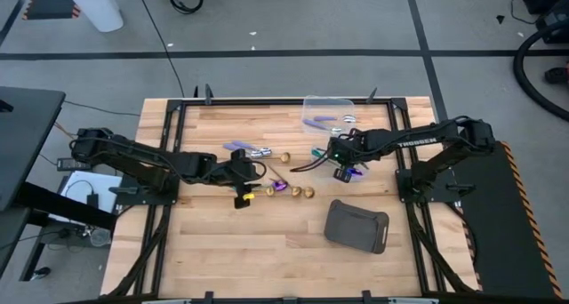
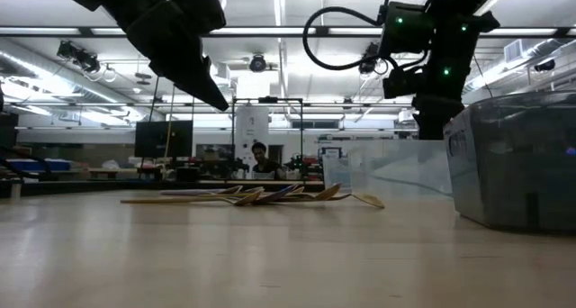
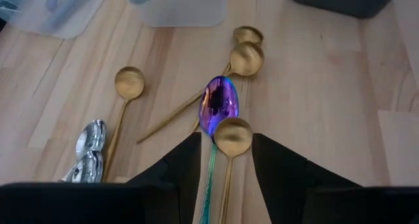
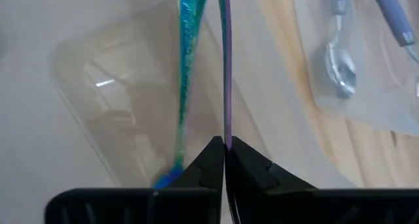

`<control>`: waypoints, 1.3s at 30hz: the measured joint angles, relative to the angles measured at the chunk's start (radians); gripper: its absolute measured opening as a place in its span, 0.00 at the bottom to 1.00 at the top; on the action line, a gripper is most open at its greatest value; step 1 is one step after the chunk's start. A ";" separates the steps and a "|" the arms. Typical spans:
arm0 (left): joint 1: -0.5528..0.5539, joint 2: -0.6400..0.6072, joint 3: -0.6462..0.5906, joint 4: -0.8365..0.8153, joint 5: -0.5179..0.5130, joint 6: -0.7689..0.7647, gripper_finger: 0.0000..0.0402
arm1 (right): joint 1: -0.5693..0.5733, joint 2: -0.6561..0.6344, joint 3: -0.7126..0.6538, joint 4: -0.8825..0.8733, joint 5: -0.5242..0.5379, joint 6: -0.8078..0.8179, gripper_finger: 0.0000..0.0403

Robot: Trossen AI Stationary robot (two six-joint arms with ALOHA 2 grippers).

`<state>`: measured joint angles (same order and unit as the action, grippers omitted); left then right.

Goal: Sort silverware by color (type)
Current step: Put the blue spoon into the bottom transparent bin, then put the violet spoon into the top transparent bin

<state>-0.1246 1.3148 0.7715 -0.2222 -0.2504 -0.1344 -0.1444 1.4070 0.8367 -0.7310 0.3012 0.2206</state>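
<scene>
Loose spoons lie on the wood table: gold ones, a rainbow spoon and silver bowls. My left gripper hangs open above them, its fingers on either side of the rainbow spoon's handle and a gold spoon; in the low view it is well clear of the pile. My right gripper is shut on a rainbow spoon over a clear tub that holds a teal spoon. Lilac-handled spoons lie in a second tub. My right gripper pinches the rainbow spoon's slim handle between its two fingertips. The handle runs straight on from the fingers, seen edge-on as a thin purple line. The spoon is lifted clear above the clear tub.
A dark grey tray sits toward the near right of the table. The tub with lilac spoons stands at the far edge. More lilac spoons lie left of centre. Bare wood shows along the near side.
</scene>
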 joint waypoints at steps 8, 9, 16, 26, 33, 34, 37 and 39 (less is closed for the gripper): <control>0.000 0.000 0.000 -0.001 0.000 -0.003 0.36 | 0.000 0.000 -0.020 0.027 0.000 -0.007 0.20; 0.000 0.000 0.000 -0.004 0.003 -0.004 0.36 | 0.000 0.000 -0.016 0.021 -0.003 -0.010 0.21; -0.003 0.001 -0.038 -0.005 0.025 0.014 0.36 | 0.011 0.000 0.081 -0.059 -0.039 0.016 0.21; 0.068 0.021 -0.144 0.048 -0.077 0.038 0.36 | 0.054 0.000 0.192 -0.039 -0.042 0.058 0.21; 0.229 0.021 -0.153 0.032 -0.032 0.151 0.36 | 0.110 0.000 0.209 0.085 -0.094 0.034 0.21; 0.252 0.025 -0.153 0.030 -0.016 0.177 0.36 | 0.118 0.000 0.209 0.102 -0.100 0.034 0.21; 0.316 0.030 -0.153 0.025 0.019 0.256 0.36 | 0.136 0.000 0.209 0.127 -0.120 0.034 0.21; 0.358 0.030 -0.153 0.030 0.054 0.307 0.36 | 0.146 0.000 0.209 0.142 -0.123 0.045 0.21</control>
<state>0.2336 1.3445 0.6186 -0.1926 -0.1963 0.1731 0.0017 1.4071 1.0454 -0.5893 0.1783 0.2653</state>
